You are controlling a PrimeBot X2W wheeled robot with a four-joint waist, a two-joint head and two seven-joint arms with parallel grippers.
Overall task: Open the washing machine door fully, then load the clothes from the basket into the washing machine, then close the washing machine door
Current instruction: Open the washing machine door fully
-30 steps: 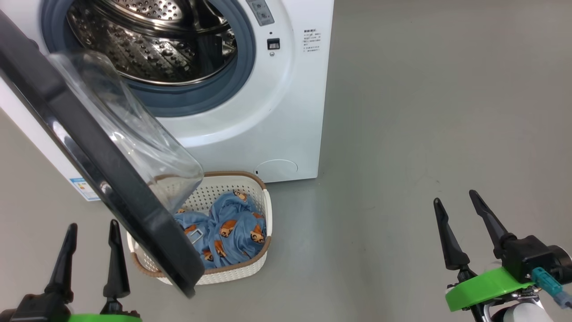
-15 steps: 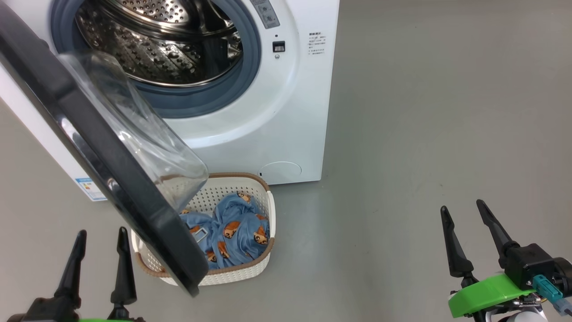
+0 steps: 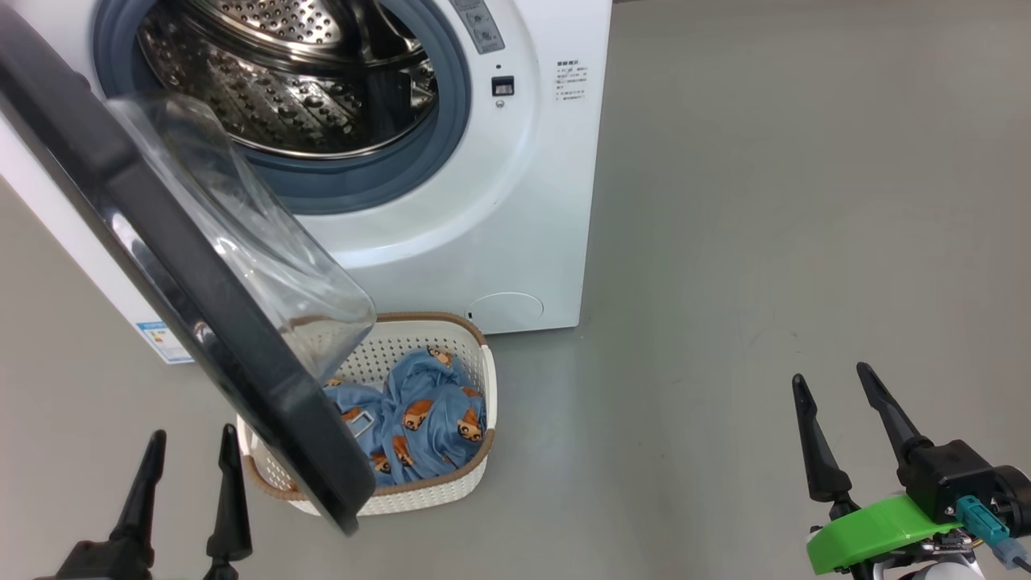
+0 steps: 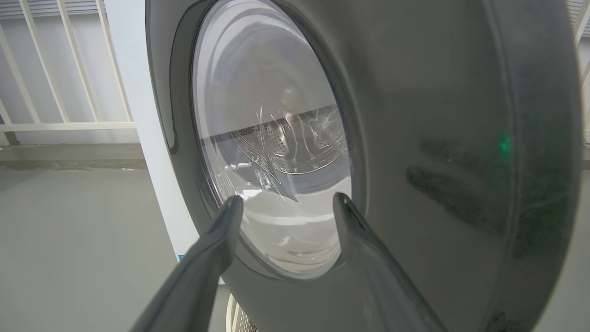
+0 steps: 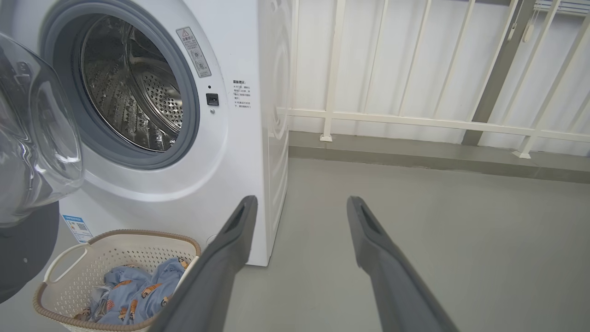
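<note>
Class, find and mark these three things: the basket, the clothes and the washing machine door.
basket [image 3: 427, 495]: head view, on its white perforated front wall.
clothes [image 3: 427, 419]: head view, on the blue fabric in the middle of the heap.
washing machine door [image 3: 266, 395]: head view, on its black rim, lower part.

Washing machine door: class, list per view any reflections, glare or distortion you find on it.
Left wrist view: the washing machine door has a glossy rim mirroring dark finger-like smears and a green glow, and its glass warps the drum behind. Head view: pale glare streaks on the glass bowl, the basket rim showing through it. Right wrist view: bright highlights on the bowl's edge.
</note>
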